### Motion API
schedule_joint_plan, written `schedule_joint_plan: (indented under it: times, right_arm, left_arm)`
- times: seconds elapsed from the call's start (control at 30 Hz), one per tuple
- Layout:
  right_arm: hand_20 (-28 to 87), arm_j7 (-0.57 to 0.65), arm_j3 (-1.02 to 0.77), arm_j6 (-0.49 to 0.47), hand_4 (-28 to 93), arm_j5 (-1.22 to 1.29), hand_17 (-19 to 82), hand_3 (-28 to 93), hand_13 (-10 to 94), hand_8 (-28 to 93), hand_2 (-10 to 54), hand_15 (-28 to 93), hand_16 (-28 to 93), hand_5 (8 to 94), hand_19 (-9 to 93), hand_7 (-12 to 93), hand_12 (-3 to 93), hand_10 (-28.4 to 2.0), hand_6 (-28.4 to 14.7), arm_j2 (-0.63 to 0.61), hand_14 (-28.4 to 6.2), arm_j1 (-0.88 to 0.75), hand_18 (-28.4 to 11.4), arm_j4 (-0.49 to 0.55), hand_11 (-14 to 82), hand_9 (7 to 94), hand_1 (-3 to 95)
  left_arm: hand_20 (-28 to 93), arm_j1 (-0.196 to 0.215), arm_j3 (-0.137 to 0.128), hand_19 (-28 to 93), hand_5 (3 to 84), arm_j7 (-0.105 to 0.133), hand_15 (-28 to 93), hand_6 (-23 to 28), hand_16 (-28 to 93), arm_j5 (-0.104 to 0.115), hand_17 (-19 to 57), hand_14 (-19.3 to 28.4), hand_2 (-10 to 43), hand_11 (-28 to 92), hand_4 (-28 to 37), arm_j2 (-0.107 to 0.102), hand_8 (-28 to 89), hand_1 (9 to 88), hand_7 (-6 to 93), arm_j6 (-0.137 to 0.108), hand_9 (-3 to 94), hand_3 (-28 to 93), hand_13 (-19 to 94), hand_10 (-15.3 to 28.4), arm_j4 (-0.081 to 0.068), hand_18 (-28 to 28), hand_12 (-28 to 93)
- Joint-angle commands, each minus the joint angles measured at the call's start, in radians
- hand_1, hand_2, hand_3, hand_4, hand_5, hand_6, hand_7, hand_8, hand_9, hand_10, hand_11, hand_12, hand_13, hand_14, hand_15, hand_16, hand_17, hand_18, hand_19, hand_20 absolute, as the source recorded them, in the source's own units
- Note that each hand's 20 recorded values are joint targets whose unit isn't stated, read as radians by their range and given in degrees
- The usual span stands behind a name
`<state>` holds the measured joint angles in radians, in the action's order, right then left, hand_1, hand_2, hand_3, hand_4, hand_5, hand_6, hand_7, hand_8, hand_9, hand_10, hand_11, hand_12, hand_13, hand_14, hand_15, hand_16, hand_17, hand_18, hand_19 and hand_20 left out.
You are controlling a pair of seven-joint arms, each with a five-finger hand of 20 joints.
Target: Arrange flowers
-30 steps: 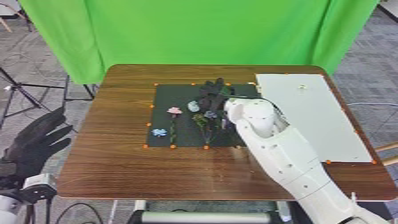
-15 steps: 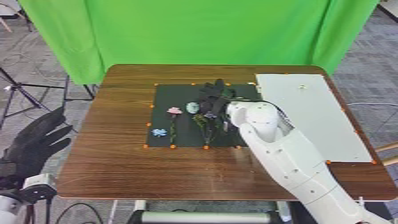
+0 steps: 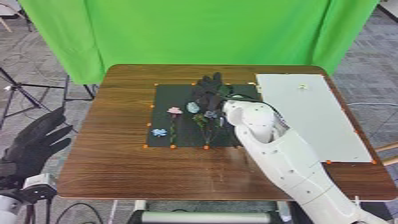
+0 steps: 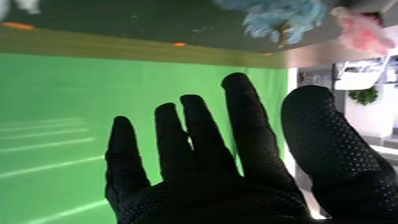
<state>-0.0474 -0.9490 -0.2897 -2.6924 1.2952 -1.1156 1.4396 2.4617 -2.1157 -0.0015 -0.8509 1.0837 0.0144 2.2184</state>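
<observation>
Well, left hand: the robot's black-gloved left hand [image 3: 34, 149] was off the table's left side, fingers straight and spread, pointing up and away from its wrist.
Blue flower: a small, light blue artificial flower [image 3: 159, 132] lay near the mat's left edge, toward the near side; which way its stem ran, I could not tell.
Pink flower: a pink artificial flower with a thin dark stem [image 3: 174, 110] lay on the mat, bloom toward the far side, its long axis running almost straight to the near edge.
Pale flower: a pale blue, rounded bloom [image 3: 193, 107] lay just right of the pink one, beside the right glove.
Dark rectangular mat [image 3: 185, 92]: it bore these flowers and a dark green sprig [image 3: 200, 120], whose thin stems ran toward the near edge.
Right hand: the black-gloved right hand [image 3: 209, 93] was over the mat, fingers straight and parted, thumb apart, pointing toward the far side.
White rectangular sheet [image 3: 311, 117]: on the table's right part, it bore a tiny pale yellow thing [image 3: 303, 87] near its far edge.
</observation>
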Motion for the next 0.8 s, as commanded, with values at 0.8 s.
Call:
schedule_joint_plan:
  times: [0.8]
  right_arm:
    - [29,0.019,-0.036,0.032,6,0.030,-9,93,22,-10,32.5,-2,46,38.1,42,14,26.8,-14.9,-4.6,0.003,-12.6,0.006,-21.4,0.026,3.3,32.0,-0.2]
  left_arm:
    - [7,0.005,-0.001,39,21.4,-0.006,20,0.4,4,-0.001,-10.3,11.4,-1.7,13,-28.3,0.004,-11,22.7,20.3,0.007,18.1,71,15,8.4,-0.001,19.3,17]
